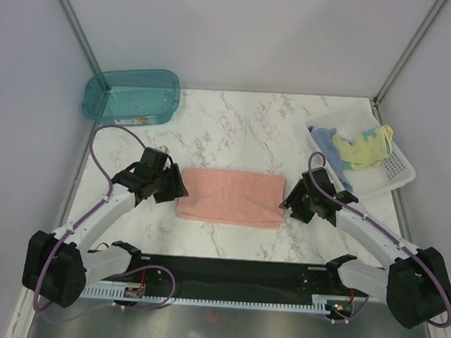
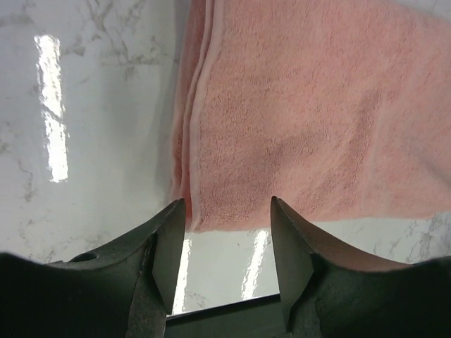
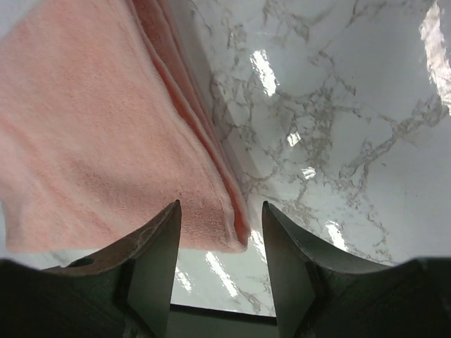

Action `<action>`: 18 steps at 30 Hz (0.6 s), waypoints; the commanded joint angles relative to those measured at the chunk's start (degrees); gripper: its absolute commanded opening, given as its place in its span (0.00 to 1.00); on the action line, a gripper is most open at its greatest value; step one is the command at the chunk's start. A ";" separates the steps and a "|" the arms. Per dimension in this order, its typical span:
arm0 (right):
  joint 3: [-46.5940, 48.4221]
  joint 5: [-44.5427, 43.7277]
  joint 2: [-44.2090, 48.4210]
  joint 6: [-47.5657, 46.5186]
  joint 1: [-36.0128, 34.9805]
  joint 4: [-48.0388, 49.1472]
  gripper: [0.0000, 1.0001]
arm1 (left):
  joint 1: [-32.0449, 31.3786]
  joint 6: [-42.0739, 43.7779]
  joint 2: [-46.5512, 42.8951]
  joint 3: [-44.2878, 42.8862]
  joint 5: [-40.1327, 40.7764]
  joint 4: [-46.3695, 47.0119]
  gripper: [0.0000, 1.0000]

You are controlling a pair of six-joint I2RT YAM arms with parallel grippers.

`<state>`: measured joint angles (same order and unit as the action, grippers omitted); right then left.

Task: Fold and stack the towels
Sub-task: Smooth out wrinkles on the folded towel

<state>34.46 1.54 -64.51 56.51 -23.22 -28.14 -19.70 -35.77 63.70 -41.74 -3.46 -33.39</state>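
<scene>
The folded salmon-pink towel (image 1: 231, 198) lies mid-way across the table (image 1: 251, 125). The left jaws and right jaws stand part open and empty at its near corners. Pinching only the top layer would likely peel the fold apart on lifting.

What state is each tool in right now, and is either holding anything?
Left tool: open, holding nothing; pink towel corner lies just ahead of its jaws.
Right tool: open, holding nothing, at the towel's other end.
</scene>
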 commanded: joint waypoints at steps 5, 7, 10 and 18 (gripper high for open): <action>-3.34 -0.39 2.98 7.21 -1.21 -0.43 0.57 | -2.53 -5.98 -3.76 4.90 -0.67 0.08 0.59; -4.83 -0.66 4.04 8.61 -1.30 0.98 0.57 | -2.80 -6.76 -3.32 5.61 -0.93 0.43 0.59; -6.33 0.48 4.57 9.75 -1.47 3.26 0.56 | -3.41 -6.95 -2.53 7.01 -0.41 1.57 0.57; -8.53 0.22 5.01 11.69 -2.44 6.16 0.53 | -3.59 -6.77 -1.65 7.28 1.53 3.41 0.47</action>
<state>26.87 1.87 -60.55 66.04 -25.36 -24.99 -22.98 -40.62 62.13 -34.41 -4.01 -32.51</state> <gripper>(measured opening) 0.544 0.509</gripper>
